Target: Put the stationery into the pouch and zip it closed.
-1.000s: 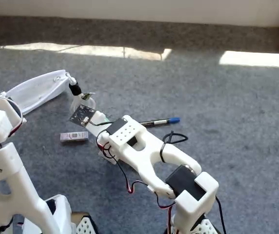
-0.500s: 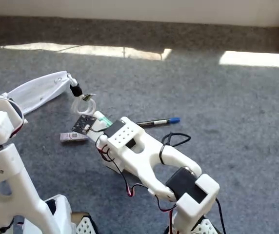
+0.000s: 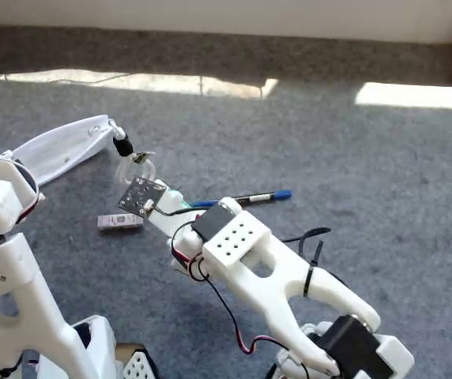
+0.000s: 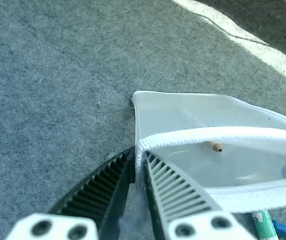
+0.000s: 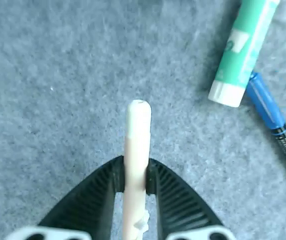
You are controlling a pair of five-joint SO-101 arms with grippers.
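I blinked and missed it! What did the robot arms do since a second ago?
The right arm pulled back toward the near edge, uncovering more of the blue pen. The right gripper, clamped on a white stick, barely shifted near the pouch end. Nothing was visibly grabbed or dropped. The pouch, pinched by the left gripper, the pen and the little white box stayed put.

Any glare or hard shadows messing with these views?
High view: two sunlit patches on the far carpet, a dark shadow band along the far wall, rest evenly lit. Left wrist view: sun strip across the carpet; pouch bright, not washed out. Right wrist view: even light, soft shadow beside the glue stick.
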